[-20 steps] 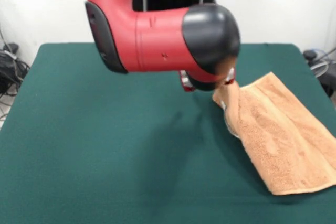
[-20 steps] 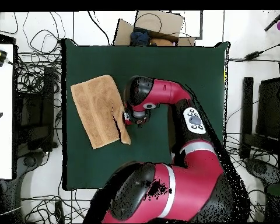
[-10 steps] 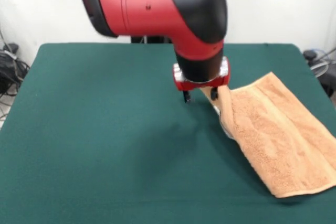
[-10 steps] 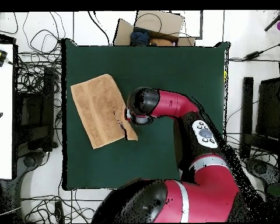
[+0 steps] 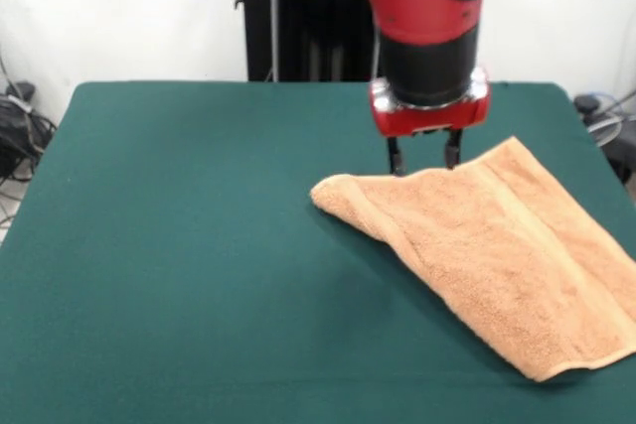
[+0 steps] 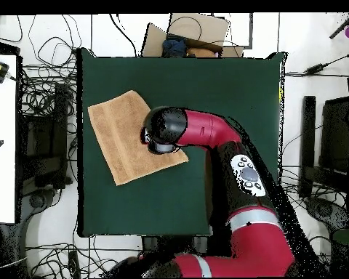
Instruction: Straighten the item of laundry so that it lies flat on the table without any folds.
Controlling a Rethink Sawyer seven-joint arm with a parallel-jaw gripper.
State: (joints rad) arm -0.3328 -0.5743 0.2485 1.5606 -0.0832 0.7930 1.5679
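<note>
The towel [image 5: 497,255] is found on the green bench [image 5: 179,245], lying toward the right side in the front view and reaching close to that edge. Most of it is spread flat. One corner, pointing toward the bench centre, appears rolled or doubled under, giving a thickened, rounded edge. In the overhead view [image 6: 126,138] a roughly rectangular cloth is shown with one corner drawn out toward the arm.

The tool [image 5: 424,154] is positioned just above the towel's far edge, fingers pointing down and parted; nothing is seen held between them, so it is judged released.

The step in hand is judged to be the flattening of the remaining doubled corner. For this to be done well, only the top layer of the rolled edge should be pinched, close to the corner tip. It should be drawn outward along the bench, away from the towel's body, kept low so the flat portion is not lifted or dragged toward the bench edge.
</note>
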